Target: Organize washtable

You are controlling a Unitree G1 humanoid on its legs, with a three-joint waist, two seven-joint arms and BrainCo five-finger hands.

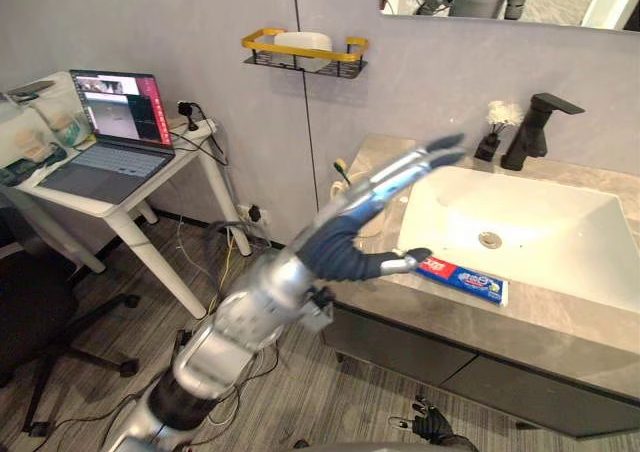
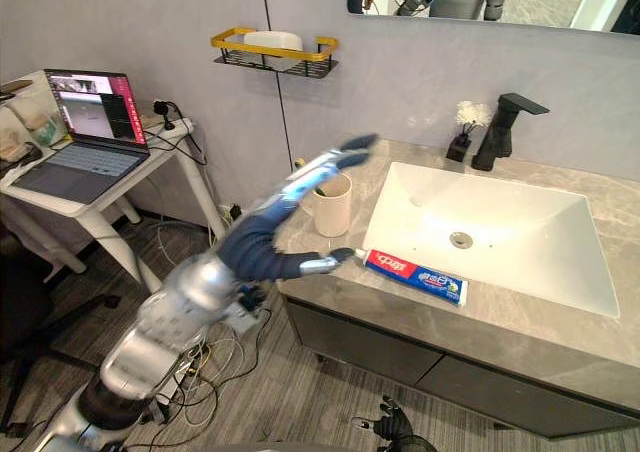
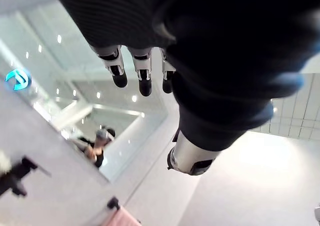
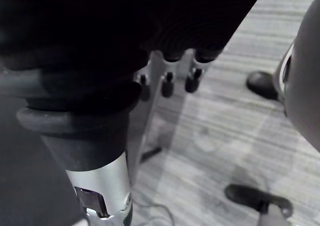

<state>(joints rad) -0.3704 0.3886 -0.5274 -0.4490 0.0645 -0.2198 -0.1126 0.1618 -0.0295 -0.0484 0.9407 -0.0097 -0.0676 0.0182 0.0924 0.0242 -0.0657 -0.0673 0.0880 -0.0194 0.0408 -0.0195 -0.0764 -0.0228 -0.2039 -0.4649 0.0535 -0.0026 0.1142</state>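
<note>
We are noting the left hand hovering flat, fingers straight, holding nothing, in front of the cup. Toothpaste box is lying on the counter before the sink. Right hand is hanging loose-fingered.

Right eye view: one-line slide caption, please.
Left hand open over the counter, beside the cup and toothpaste box.
</note>
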